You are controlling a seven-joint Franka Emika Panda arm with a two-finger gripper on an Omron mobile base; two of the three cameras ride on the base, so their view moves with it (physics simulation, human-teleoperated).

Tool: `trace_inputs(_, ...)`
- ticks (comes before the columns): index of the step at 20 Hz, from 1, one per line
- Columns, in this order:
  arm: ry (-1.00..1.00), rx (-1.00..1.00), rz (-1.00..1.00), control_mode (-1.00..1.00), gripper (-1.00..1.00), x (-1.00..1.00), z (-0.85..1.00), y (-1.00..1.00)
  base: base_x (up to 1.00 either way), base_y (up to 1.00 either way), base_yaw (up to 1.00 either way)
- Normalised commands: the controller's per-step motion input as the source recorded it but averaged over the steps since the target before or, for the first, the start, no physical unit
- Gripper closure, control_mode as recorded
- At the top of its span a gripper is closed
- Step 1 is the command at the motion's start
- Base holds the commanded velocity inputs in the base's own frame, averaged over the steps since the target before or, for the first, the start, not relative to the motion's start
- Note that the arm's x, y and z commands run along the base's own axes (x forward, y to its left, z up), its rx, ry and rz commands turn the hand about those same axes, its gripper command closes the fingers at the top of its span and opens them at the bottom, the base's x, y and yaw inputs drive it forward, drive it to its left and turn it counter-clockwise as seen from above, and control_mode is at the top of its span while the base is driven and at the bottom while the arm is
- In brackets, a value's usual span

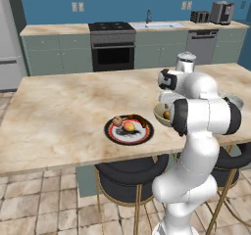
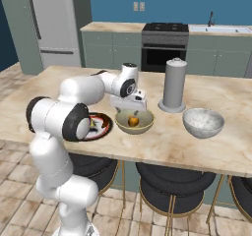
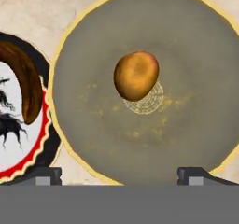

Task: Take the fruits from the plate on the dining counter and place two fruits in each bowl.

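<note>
While my gripper (image 3: 119, 175) hangs wide open and empty at the bottom of the hand view, a yellow-orange fruit (image 3: 136, 74) lies mid-frame inside the olive-yellow bowl (image 3: 84, 125). At the left edge the plate (image 3: 18, 139) carries a dark brown fruit (image 3: 25, 90), beside the bowl.

The white arm rises from the base, bends at the elbow and reaches forward, its hand (image 2: 133, 113) pointing straight down with both dark fingertips (image 3: 46, 175) spread wide apart, gripping nothing.
</note>
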Motion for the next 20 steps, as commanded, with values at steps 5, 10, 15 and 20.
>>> trace_inputs(5, -0.07, 0.00, 0.21, -1.00, -1.00, -0.53, 0.11, 0.84, 0.00, 0.00, 0.00)
trace_inputs(10, -0.01, -0.01, 0.24, -1.00, -1.00, -0.22, 0.02, 0.99, 0.00, 0.00, 0.00)
trace_inputs(15, 0.00, -0.02, 0.27, -1.00, -1.00, -0.03, 0.11, 1.00, 0.00, 0.00, 0.00)
trace_inputs(20, 0.00, -0.11, 0.18, -1.00, -1.00, 0.16, 0.19, 0.79, 0.00, 0.00, 0.00)
